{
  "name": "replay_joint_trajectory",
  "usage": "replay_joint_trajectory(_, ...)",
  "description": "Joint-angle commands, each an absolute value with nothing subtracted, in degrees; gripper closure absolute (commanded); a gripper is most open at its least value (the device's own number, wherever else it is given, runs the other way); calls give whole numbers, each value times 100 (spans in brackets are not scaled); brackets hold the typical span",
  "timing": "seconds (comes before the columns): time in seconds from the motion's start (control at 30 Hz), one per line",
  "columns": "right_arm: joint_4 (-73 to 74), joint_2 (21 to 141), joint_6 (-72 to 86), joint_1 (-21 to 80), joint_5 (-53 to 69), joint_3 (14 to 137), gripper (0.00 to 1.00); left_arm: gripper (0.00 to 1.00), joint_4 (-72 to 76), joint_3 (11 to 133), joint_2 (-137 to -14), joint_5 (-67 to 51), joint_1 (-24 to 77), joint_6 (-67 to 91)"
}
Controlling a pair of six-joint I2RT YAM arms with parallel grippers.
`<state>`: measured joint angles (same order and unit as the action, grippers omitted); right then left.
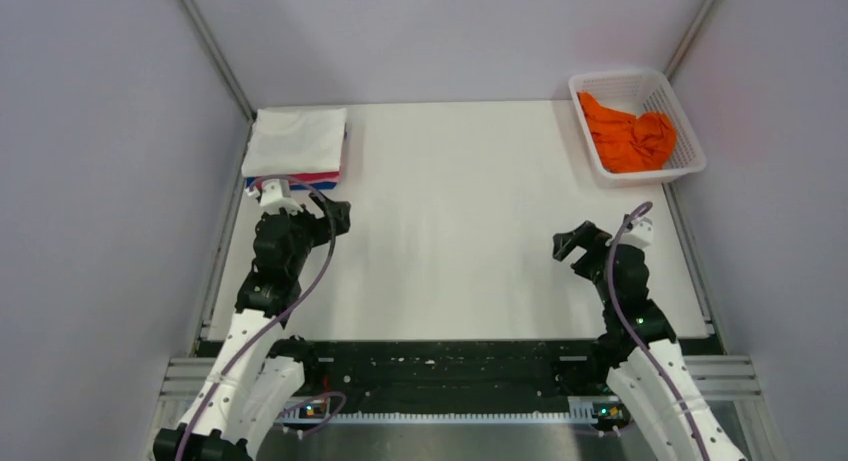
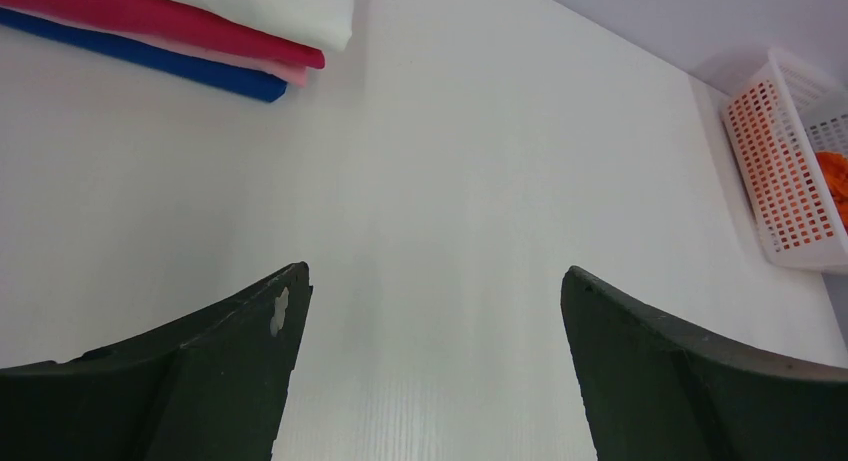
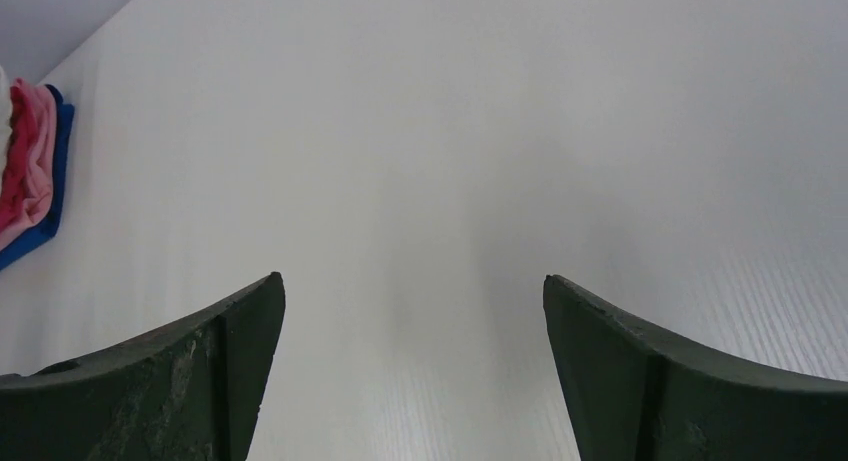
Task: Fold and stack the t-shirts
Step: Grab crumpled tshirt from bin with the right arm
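A crumpled orange t-shirt (image 1: 628,133) lies in the white mesh basket (image 1: 683,121) at the back right; a sliver of the orange t-shirt (image 2: 834,181) shows in the left wrist view. Folded t-shirts form a stack (image 1: 297,146) at the back left, white on top, pink-red and blue beneath; the stack (image 2: 200,31) and the stack's edge (image 3: 30,176) also show in the wrist views. My left gripper (image 1: 336,218) stands open just in front of the stack, nothing between its fingers. My right gripper (image 1: 572,245) is open over bare table at the right, well short of the basket.
The white table (image 1: 460,221) is bounded by grey walls left, right and behind, with metal rails along its sides. The basket (image 2: 790,171) sits against the right wall. A black strip with the arm bases runs along the near edge.
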<state>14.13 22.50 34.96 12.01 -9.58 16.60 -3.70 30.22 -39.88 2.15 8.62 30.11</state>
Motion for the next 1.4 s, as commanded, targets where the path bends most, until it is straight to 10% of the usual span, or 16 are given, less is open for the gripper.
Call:
replay_joint_trajectory(0.0, 890, 2900, 3325, 1250, -1151, 2309, 1, 1, 81, 3135, -3970, 142, 861, 2971)
replay_joint_trajectory(1.07, 3427, 14275, 1579, -1195, -1391, 12981, 14, 1, 222, 3754, -5358, 492, 861, 2583)
replay_joint_trajectory(1.17, 3518, 14619, 1480, -1193, -1181, 13185, 29, 1, 200, 3765, -5370, 509, 861, 2568)
replay_joint_trajectory(1.27, 3539, 14631, 1444, -1195, -1115, 13207, 77, 1, 123, 3804, -5318, 501, 861, 2566)
replay_joint_trajectory(1.37, 3549, 14294, 1246, -1195, -1095, 13438, 100, 1, 34, 3832, -5152, 415, 861, 2602)
